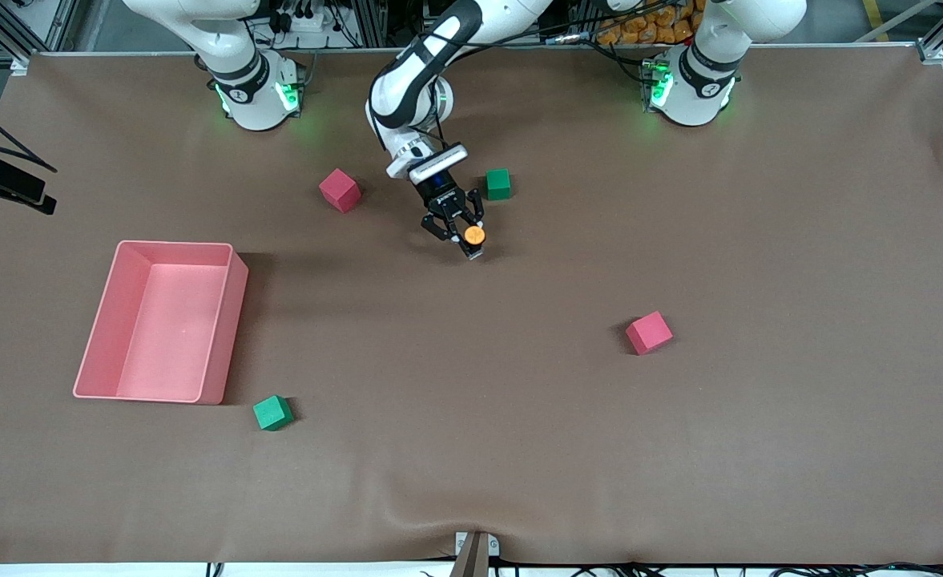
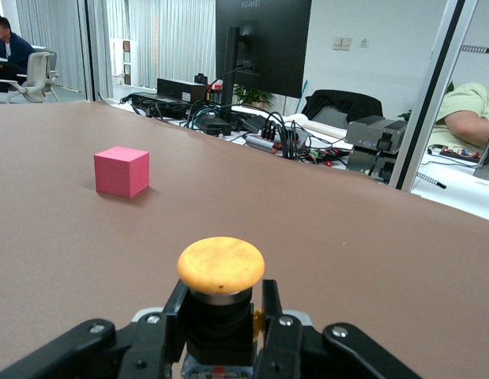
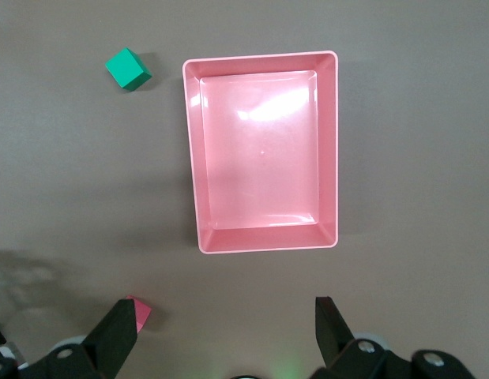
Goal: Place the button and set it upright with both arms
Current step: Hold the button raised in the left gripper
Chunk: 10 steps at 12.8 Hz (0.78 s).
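Gripping the button [image 1: 474, 235] by its black body, the left gripper [image 1: 466, 240] hangs low over the table [image 1: 519, 417] between the two arm bases, its fingers [image 2: 277, 332] closed on either side of the body just under the orange cap. To finish this step well, I would lower straight down until the flat base meets the cloth, keep the wrist level so the cap does not tip, and release only when the body sits square; a sideways drag on opening would likely topple so small a thing.

In the left wrist view the cap faces up and the short axis from base to cap stands about vertical, so the button looks already upright in the grip. Whether its base touches the table I cannot say, since the fingers hide it.

Beside the gripper, toward the bases, sits a green cube [image 1: 498, 183]; a red cube [image 1: 340, 190] lies toward the right arm's end.

The right gripper [image 3: 228, 335] waits with fingers spread wide and empty, high over the pink bin [image 3: 327, 150], with another green cube [image 3: 128, 69] just beside that bin.
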Each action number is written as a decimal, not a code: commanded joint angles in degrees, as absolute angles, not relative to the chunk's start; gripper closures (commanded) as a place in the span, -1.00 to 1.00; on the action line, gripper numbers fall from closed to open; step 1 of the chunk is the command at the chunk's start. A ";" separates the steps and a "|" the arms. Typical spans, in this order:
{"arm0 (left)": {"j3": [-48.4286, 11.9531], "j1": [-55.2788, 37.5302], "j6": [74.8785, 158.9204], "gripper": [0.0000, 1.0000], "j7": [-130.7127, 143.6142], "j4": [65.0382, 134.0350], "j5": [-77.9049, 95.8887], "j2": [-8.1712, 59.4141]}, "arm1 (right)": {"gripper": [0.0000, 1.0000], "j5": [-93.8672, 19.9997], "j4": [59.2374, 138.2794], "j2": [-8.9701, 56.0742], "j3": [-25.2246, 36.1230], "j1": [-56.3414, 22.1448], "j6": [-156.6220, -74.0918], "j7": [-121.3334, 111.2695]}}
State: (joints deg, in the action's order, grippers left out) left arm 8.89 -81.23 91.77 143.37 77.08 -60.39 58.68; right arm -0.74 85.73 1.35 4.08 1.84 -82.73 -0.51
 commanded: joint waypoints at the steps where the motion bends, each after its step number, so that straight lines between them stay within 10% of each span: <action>1: 8.88 -81.30 91.67 0.64 144.05 75.76 -61.52 60.47 | -1.00 -0.35 83.94 2.20 3.60 2.20 -81.91 0.09; 10: 8.61 -81.21 91.85 0.48 141.69 75.76 -61.61 63.11 | -1.00 -0.44 83.94 2.20 3.60 2.11 -81.91 -0.09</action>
